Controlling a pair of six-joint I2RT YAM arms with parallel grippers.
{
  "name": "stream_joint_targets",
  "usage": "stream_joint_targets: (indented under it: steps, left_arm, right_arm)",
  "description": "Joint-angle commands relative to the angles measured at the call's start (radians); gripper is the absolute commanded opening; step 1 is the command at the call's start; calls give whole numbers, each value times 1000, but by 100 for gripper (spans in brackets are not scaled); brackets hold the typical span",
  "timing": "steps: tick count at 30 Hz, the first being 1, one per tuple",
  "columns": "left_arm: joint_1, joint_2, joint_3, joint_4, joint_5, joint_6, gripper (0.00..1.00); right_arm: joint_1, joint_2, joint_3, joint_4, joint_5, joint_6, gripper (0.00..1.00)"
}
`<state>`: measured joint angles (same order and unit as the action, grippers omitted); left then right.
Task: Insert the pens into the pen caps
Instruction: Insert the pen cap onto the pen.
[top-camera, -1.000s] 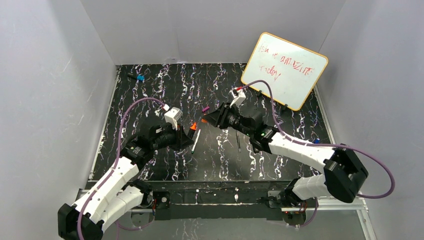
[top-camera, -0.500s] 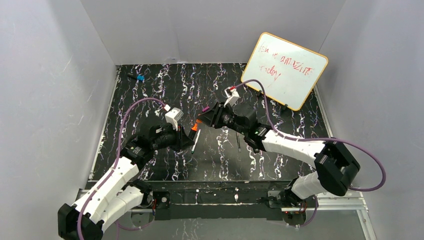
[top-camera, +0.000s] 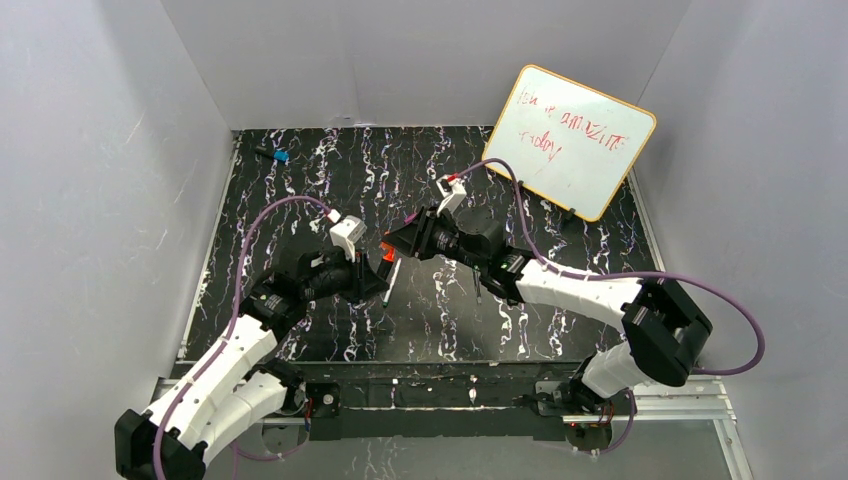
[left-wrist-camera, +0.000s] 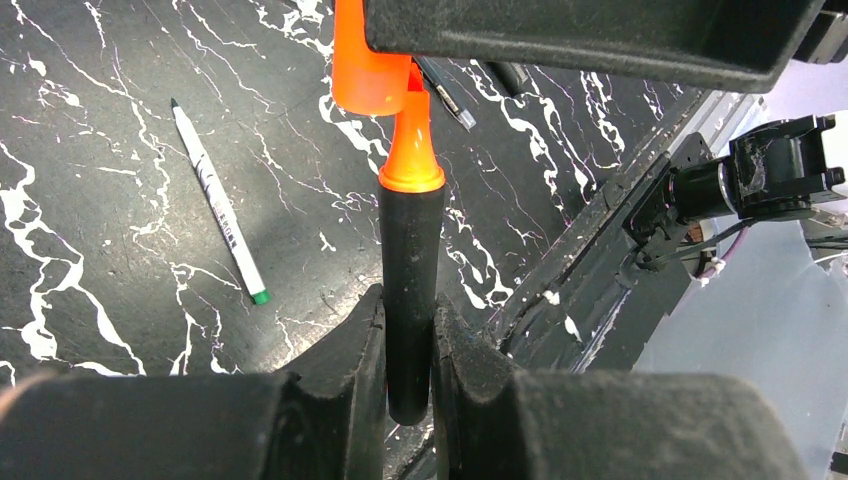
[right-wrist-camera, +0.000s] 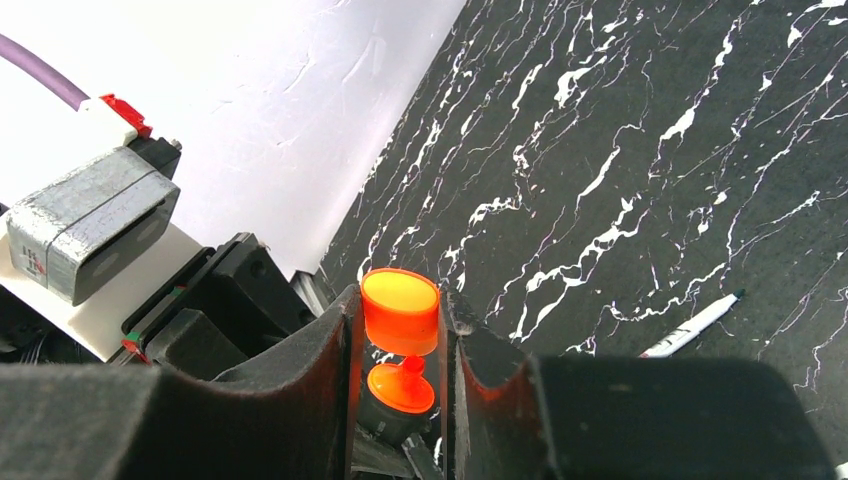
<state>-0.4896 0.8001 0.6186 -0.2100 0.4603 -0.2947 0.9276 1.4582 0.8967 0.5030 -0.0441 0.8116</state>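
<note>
My left gripper is shut on a black marker with an orange tip, held with the tip pointing up and out. My right gripper is shut on an orange cap. The cap's open end meets the point of the marker tip, slightly off line. A slim white pen lies on the mat below them. A slim dark pen lies to its right. A purple cap lies just behind the right gripper.
A blue cap lies at the far left corner of the black marbled mat. A whiteboard with red writing leans at the far right. White walls close in the left, back and right sides.
My right gripper has moved left with the orange cap, from a gap away to the marker's tip. The left gripper and marker have barely moved.
</note>
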Motion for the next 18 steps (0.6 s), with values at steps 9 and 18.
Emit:
stream_joint_targets:
  steps: [9, 18]
  left_arm:
    - [-4, -17, 33, 6, 16, 14, 0]
    - [-4, 0, 33, 5, 35, 14, 0]
  right_arm:
    - [12, -60, -23, 11, 38, -38, 1]
    - [11, -84, -17, 3, 89, -73, 1]
